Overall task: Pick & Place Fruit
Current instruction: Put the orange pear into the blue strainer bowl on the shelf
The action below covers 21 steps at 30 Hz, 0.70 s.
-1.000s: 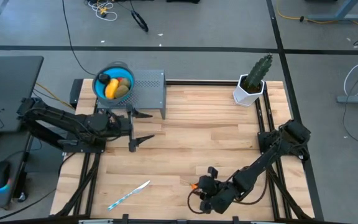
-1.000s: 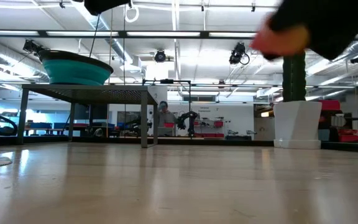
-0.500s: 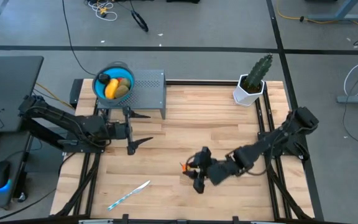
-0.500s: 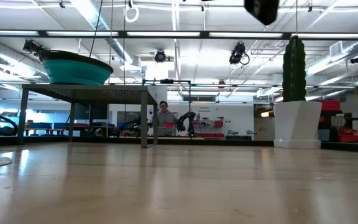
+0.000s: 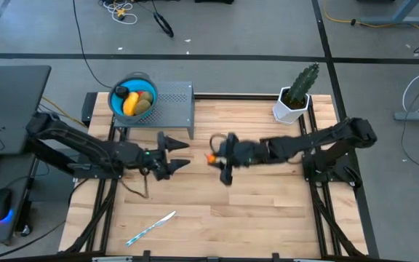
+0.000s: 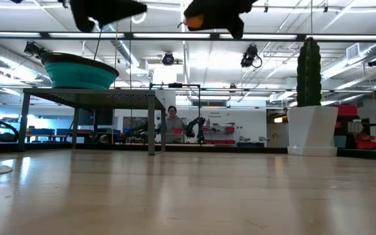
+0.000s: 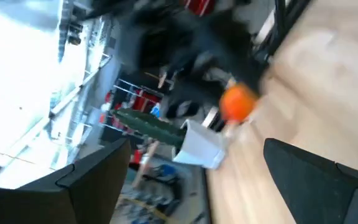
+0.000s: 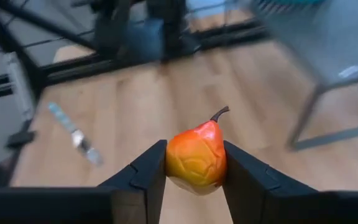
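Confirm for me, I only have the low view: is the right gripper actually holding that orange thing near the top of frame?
Observer: Yes. The right gripper is shut on an orange-red pear with a brown stem, pinched between both fingers.
Operator: Where over the table?
Observer: Above the middle of the wooden table, between the raised grey stand and the cactus in a white pot.
Operator: Left arm?
Observer: The left gripper is open and empty, tips pointing toward the pear.
Operator: What's in the bowl?
Observer: The teal bowl on the stand holds a yellow-orange fruit, an olive-brown one and a small black ball.
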Motion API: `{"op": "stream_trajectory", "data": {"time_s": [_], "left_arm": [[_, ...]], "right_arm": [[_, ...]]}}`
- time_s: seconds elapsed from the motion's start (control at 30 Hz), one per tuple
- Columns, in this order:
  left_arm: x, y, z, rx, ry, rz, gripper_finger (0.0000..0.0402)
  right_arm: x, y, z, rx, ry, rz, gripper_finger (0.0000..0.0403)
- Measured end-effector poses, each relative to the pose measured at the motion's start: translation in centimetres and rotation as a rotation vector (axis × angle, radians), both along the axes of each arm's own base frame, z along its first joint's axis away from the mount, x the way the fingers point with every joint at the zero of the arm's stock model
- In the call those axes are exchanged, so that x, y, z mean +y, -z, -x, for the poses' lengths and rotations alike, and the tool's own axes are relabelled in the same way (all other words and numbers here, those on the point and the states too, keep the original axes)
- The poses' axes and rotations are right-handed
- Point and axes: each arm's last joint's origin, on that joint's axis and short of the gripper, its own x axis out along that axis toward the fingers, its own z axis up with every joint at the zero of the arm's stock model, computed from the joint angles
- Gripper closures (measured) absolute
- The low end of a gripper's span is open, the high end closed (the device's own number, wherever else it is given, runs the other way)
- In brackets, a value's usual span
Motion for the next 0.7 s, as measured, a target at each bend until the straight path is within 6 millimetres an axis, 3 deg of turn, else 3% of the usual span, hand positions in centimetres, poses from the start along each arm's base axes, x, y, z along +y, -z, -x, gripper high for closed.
{"op": "stream_trajectory", "data": {"time_s": [0.13, 0.3, 0.5, 0.7], "left_arm": [[0.0, 1.0, -1.9, 0.001, -0.054, -0.128, 0.0025], [0.5, 2.1, -3.7, -0.025, -0.073, -0.233, 0.0025], [1.8, 3.0, -5.1, 0.004, -0.111, -0.275, 0.0025], [2.4, 3.1, -6.4, 0.007, -0.099, -0.248, 0.0025]], "right_arm": [[-3.0, -0.8, -0.1, -0.031, 0.000, 0.029, 0.0263], [-5.2, -1.0, -0.4, -0.056, -0.115, -0.017, 0.0262], [-6.6, -1.2, -0.5, -0.078, -0.160, -0.010, 0.0261], [-6.7, -1.3, -0.7, -0.111, -0.205, -0.019, 0.0261]]}}
